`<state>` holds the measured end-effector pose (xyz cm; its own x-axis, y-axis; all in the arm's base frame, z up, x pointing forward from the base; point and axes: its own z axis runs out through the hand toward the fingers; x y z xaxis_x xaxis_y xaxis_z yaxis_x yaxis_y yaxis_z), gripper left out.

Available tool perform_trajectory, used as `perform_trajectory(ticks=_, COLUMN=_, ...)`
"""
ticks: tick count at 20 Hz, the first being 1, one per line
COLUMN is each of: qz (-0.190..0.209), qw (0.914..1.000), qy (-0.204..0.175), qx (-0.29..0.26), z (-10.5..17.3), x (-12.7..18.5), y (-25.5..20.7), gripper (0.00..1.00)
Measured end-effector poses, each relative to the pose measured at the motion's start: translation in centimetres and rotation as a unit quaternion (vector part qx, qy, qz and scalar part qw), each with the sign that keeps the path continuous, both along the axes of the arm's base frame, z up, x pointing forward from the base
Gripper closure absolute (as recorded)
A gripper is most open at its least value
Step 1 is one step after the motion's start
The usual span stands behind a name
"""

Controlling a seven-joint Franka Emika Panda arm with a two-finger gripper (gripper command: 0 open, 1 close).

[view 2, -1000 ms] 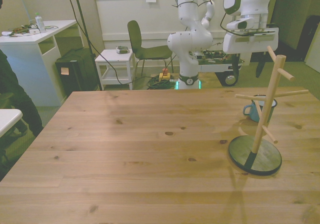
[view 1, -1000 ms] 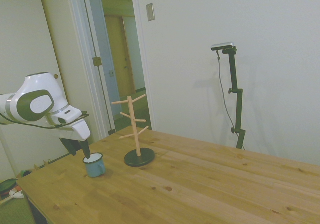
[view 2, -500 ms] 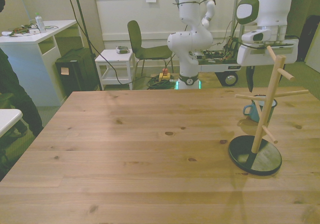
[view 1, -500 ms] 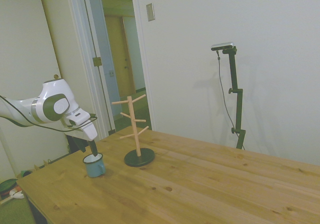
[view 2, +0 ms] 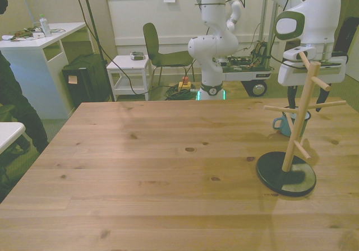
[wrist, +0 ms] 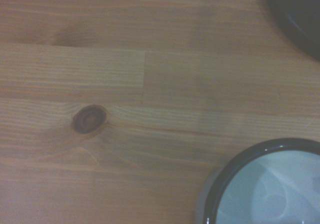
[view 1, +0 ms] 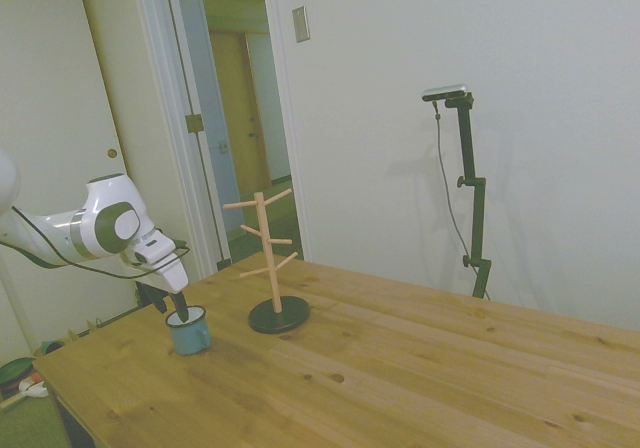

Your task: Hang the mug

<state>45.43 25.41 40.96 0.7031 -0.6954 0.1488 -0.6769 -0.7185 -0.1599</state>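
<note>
The teal-blue mug point(view 1: 190, 332) stands upright on the wooden table point(view 1: 400, 368), near the edge on the arm's side. In the front view the mug point(view 2: 285, 124) shows partly behind the wooden peg stand point(view 2: 300, 114), with its handle toward the front view's left. My gripper point(view 2: 305, 102) is open and low over the mug. One finger reaches down inside the rim and the other hangs outside the wall on the front view's right. From the side, the gripper point(view 1: 172, 306) dips into the mug's mouth. In the wrist view I see the mug's dark rim and pale inside point(wrist: 270, 194).
The peg stand point(view 1: 268, 258) rises from a round dark base point(view 1: 279, 315) just beside the mug, with several angled pegs. A person point(view 2: 11, 102) stands at the front view's left edge. A chair point(view 2: 160, 52) and a white desk point(view 2: 39, 43) lie beyond the table.
The arm has swung toward the front view's right and come down. The gripper, earlier above and beside the mug, now straddles its wall with one finger inside.
</note>
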Motion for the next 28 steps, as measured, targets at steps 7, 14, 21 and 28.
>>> perform_trajectory(ticks=7, qz=-0.013, qw=0.9999, qy=0.009, qx=0.002, z=-0.8, x=1.0, y=-0.9, gripper=1.00)
perform_trajectory(ticks=14, qz=-0.020, qw=0.9997, qy=0.015, qx=0.002, z=-1.4, x=1.4, y=-1.6, gripper=1.00)
perform_trajectory(ticks=21, qz=-0.022, qw=0.9996, qy=0.017, qx=0.001, z=-1.6, x=1.4, y=-1.8, gripper=1.00)
perform_trajectory(ticks=28, qz=-0.025, qw=0.9994, qy=0.023, qx=-0.002, z=-2.2, x=1.3, y=-2.2, gripper=1.00)
